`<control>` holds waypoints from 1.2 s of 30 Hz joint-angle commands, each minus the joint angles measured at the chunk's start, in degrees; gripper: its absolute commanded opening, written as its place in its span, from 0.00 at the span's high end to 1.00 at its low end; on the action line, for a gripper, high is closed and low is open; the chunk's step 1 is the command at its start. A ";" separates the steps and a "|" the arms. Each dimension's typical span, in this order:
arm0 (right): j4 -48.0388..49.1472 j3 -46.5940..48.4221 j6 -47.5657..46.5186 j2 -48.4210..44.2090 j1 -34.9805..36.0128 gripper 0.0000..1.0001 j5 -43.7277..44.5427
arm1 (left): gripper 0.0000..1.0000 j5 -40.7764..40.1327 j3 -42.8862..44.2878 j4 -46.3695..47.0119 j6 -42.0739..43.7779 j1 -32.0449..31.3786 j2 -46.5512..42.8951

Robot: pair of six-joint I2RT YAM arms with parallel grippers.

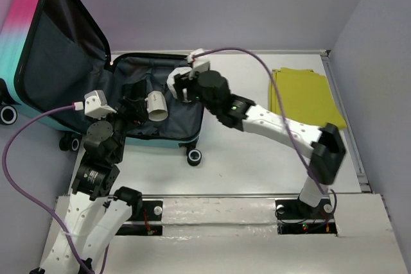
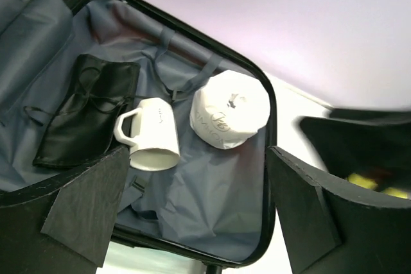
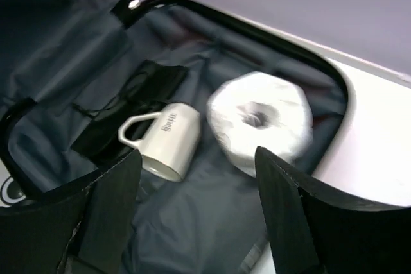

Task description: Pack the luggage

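- The luggage (image 1: 172, 128) is lying open on the counter at the left, its lid standing upright against the wall
- A white mug (image 2: 151, 134) is lying on its side on the grey lining, between a black pouch (image 2: 87, 110) and a wrapped white roll (image 2: 228, 110) that is sitting near the case's right wall
- The right gripper (image 3: 196, 205) is hovering just above the roll, jaws standing wide with nothing between them; the roll is showing blurred in that wrist view
- The left gripper (image 2: 196, 216) is hanging at the case's near edge, jaws wide and empty
- Judged from here, the mug risks rolling, since it is resting on its curved side; a careless lift of the right arm could clip the roll
- A yellow folded sheet (image 1: 305, 97) is waiting well apart on the right, seemingly unpacked
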 commanded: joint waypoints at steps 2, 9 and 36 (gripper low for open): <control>-2.84 -22.31 19.11 -20.46 -12.65 0.37 6.85 | 0.01 6.48 0.56 4.77 2.95 -1.19 -1.28; -8.13 -53.64 41.99 -41.47 -45.43 0.93 2.46 | 0.01 8.41 0.12 5.48 4.01 -3.65 -2.95; 5.84 -57.64 49.65 -16.80 -83.61 0.27 -32.69 | 0.01 15.87 -2.08 9.61 5.06 -8.57 -2.86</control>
